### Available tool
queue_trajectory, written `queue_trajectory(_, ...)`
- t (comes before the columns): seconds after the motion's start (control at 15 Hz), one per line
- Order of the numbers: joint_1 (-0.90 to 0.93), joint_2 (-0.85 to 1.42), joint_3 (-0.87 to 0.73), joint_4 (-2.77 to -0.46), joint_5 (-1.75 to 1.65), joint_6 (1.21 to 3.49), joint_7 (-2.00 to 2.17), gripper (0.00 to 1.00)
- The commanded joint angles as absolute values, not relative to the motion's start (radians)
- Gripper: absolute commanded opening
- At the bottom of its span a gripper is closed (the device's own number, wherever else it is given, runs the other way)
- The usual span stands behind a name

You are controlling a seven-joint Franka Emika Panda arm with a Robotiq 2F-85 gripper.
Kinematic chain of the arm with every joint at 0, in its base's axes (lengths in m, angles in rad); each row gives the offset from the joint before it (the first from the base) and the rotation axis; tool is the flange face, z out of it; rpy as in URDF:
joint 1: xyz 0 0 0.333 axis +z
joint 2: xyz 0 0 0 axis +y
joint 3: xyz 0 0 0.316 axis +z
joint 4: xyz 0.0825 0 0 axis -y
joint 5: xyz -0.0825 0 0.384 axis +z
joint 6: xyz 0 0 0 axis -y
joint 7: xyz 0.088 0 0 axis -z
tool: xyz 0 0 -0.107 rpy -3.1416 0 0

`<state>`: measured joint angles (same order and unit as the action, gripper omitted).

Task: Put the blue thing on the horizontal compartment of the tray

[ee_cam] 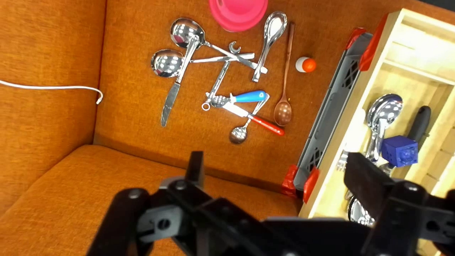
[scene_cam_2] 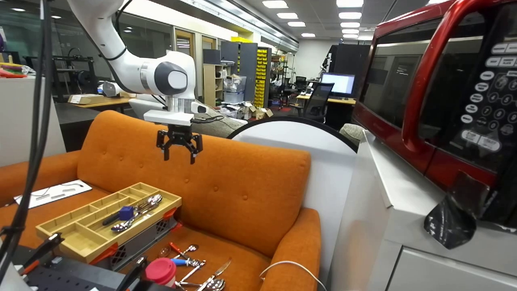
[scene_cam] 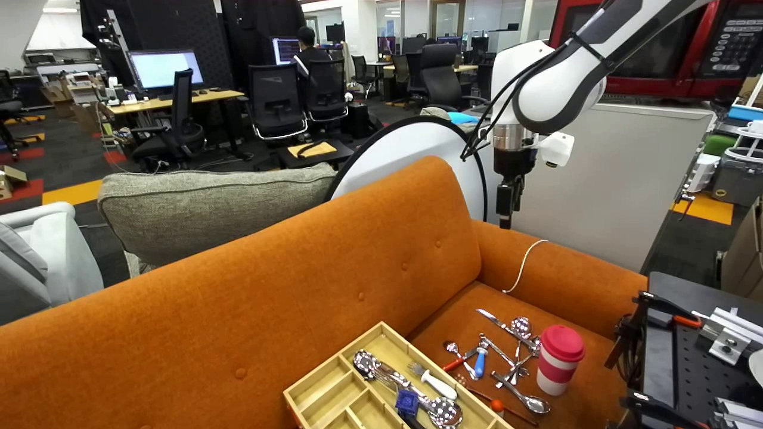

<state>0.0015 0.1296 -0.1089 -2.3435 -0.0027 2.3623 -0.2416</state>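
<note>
Gripper [scene_cam_2: 179, 158]: its 2 fingers [ee_cam: 195, 167] stand wide apart with nothing between them, and it hangs well above the sofa [scene_cam_2: 250, 169]. By my reading you are at the outset, with no pick, carry or placing done.

Blue cube [ee_cam: 400, 151]: I take this as your blue thing, though the sentence does not settle it. It rests on cutlery [ee_cam: 385, 110] in a long section [ee_cam: 410, 97] of the tray [scene_cam: 328, 381]. In the wrist view it lies below your gripper and off to the side, outside the finger at the picture's right, so you would need to shift over the tray before going down.

Blue-handled utensil [ee_cam: 252, 96]: the rival candidate, lying on the sofa, well below your gripper and ahead of the gap between the fingers.

Horizontal compartment [ee_cam: 430, 53]: probably the crosswise section at the tray's end, past the cutlery in the wrist view. Nothing blue shows in it, so you have the whole job left: grasp, lift, move along the tray, set down.
</note>
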Motion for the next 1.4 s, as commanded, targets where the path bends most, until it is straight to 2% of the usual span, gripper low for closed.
queue_trajectory(0.0,-0.025,0.127,-0.083,-2.342,-0.008,2.359,-0.238,1.00)
queue_trajectory(0.4,-0.053,0.227,-0.054,-2.315,0.158,2.391,-0.347,1.00)
queue_trajectory(0.93,-0.109,0.642,0.003,-2.211,0.192,2.641,-0.254,1.00)
queue_trajectory(1.0,-0.111,0.596,0.006,-2.259,0.168,2.641,-0.266,1.00)
queue_trajectory(1.33,-0.115,0.657,0.009,-2.203,0.168,2.650,-0.239,1.00)
